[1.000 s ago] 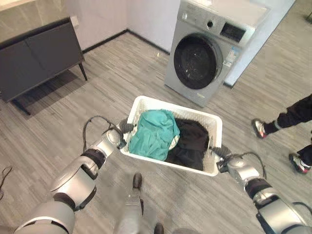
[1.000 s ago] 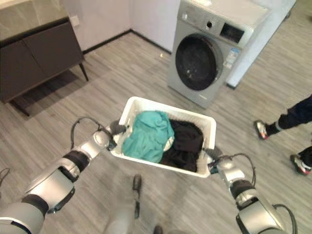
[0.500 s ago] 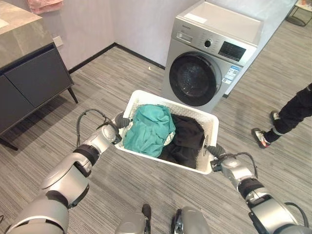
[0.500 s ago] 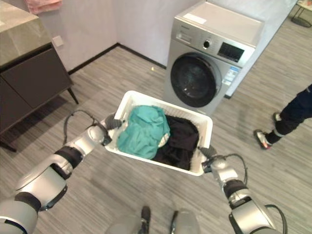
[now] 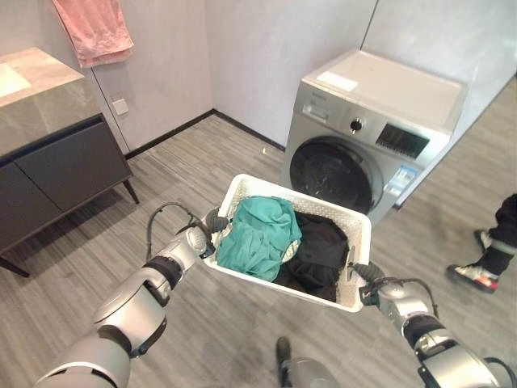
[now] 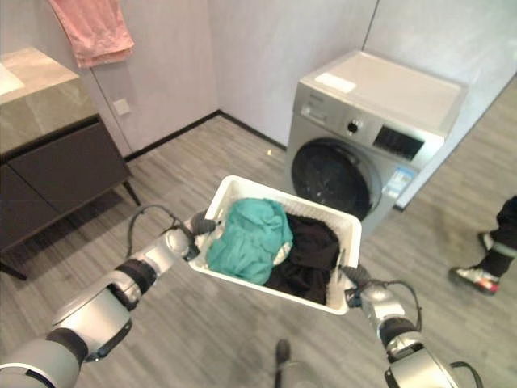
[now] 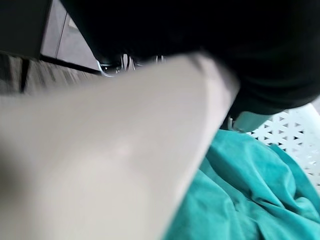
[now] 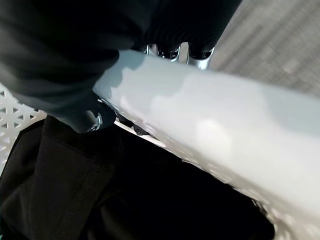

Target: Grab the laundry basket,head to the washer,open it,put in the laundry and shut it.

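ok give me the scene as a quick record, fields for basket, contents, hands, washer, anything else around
basket: white laundry basket, carried in front of the robot
contents: teal garment beside black garment
left hand: curled on basket's rim
right hand: curled on opposite rim
washer: ahead, door shut
else: dark cabinet, pink towel, person's shoe

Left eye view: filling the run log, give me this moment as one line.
stage: carrying | white plastic laundry basket: held by left hand and right hand | silver front-loading washer: door shut

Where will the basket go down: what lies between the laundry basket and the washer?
In the left eye view, no floor shows between the laundry basket and the washer, whose door is shut.
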